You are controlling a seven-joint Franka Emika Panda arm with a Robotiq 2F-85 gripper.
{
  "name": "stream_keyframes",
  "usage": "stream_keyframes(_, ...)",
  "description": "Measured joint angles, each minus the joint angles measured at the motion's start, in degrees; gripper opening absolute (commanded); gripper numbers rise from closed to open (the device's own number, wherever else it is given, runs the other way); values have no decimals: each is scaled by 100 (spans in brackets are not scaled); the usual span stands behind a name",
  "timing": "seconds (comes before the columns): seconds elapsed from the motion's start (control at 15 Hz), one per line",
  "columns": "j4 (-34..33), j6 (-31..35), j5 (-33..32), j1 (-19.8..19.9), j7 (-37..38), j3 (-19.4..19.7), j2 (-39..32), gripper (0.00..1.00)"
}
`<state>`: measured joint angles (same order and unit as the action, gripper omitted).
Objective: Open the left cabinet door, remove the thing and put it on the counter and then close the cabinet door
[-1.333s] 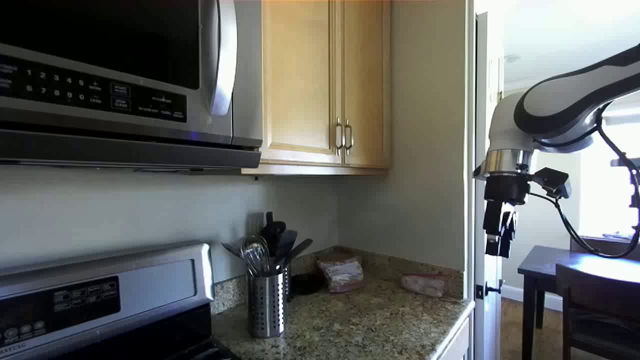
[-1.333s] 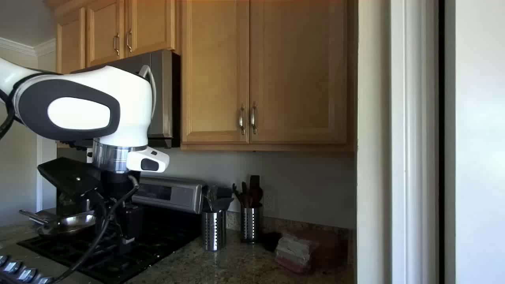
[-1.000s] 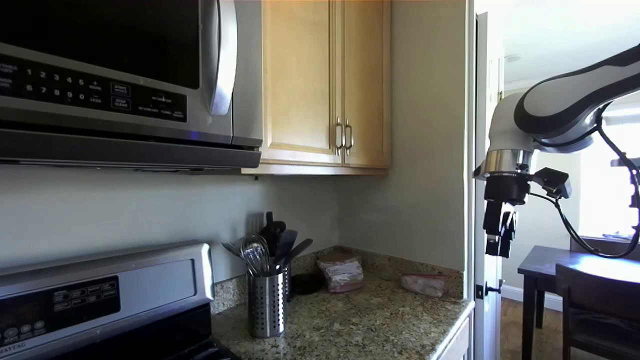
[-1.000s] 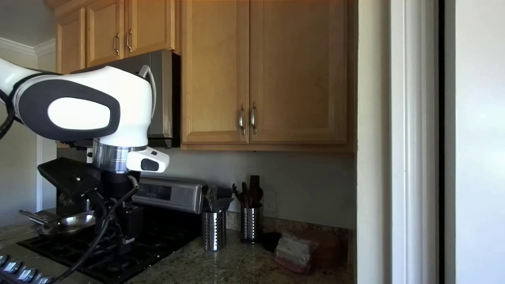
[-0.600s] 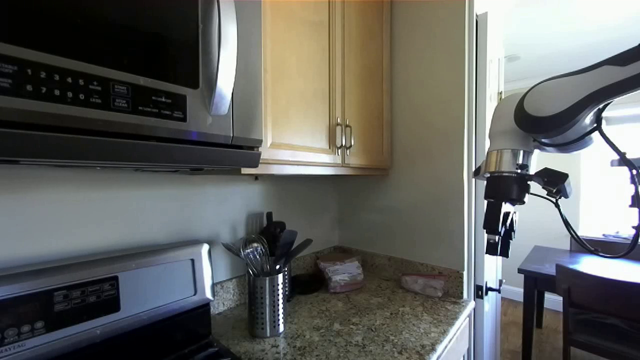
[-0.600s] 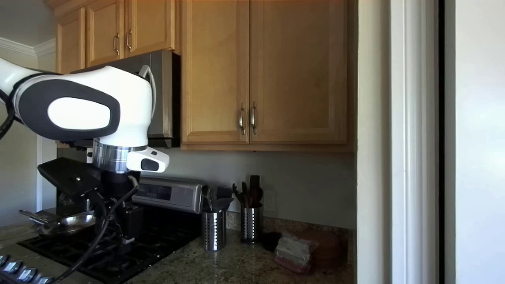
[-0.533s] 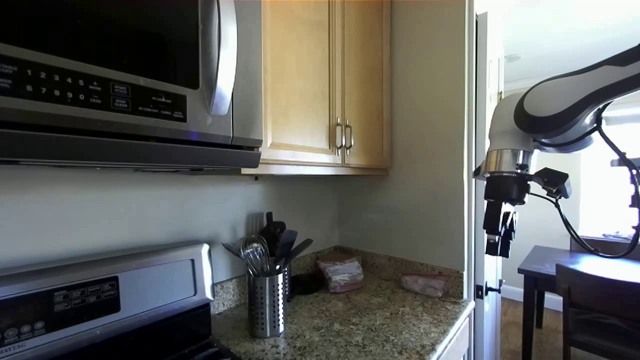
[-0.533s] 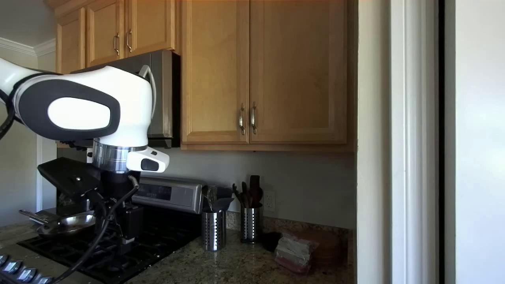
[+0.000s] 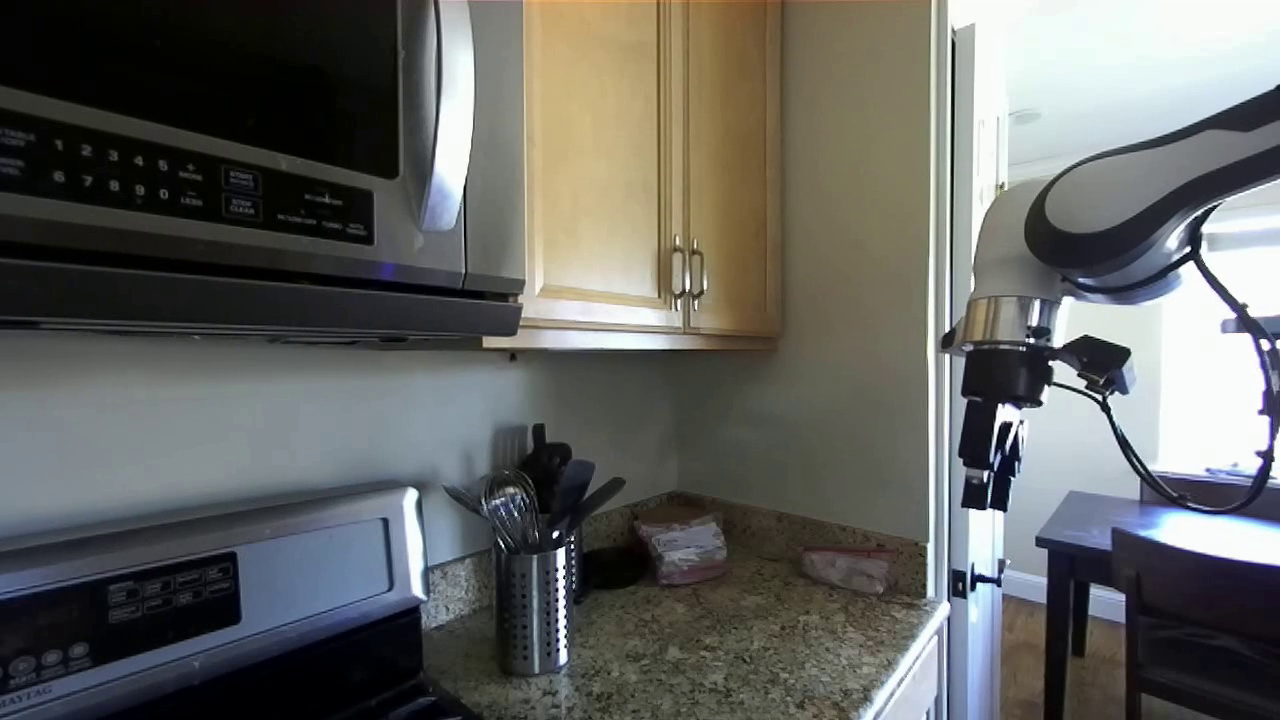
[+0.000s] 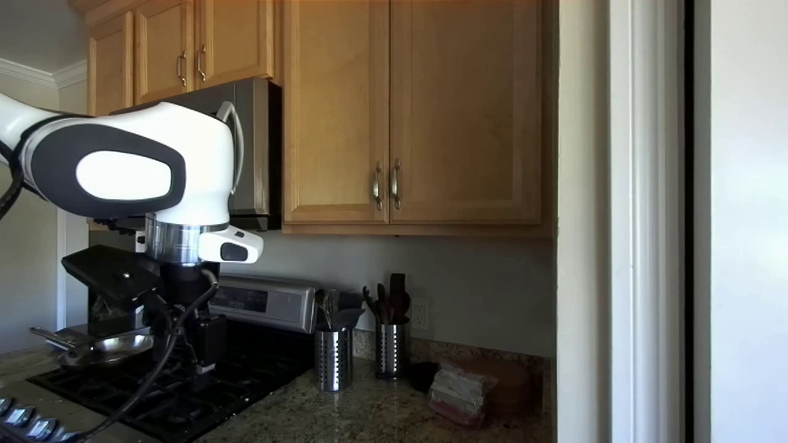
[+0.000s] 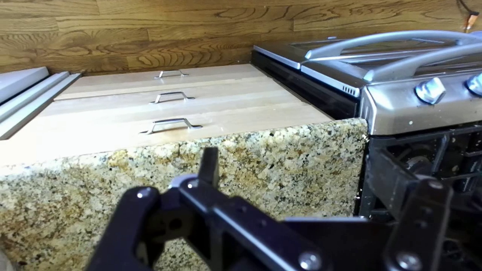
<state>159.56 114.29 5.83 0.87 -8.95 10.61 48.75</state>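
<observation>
Apparently unstarted: left cabinet door (image 10: 332, 111) closed; gripper (image 9: 987, 492) spread wide, empty. Opening, retrieving, placing, reclosing likely remain.

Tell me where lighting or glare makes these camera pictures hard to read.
In an exterior view, the window is blown out to white; in an exterior view, the reddish shape beside the bag sinks into shadow; in the wrist view, glare glints off a stove knob, and the drawer front nearest the counter washes out toward the left.
</observation>
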Motion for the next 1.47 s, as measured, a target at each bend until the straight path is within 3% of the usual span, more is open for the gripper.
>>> stream_keyframes(0.4, -585, 1155, -20, -145, -10, -451, -675, 100)
stream_keyframes(0.87, -2119, 2401, -214, -170, 17, -925, -2103, 100)
stream_keyframes(1.07, -2631, 2587, -247, -170, 29, -987, -2620, 100)
stream_keyframes(1.47, -2623, 2585, -247, -170, 28, -986, -2638, 100)
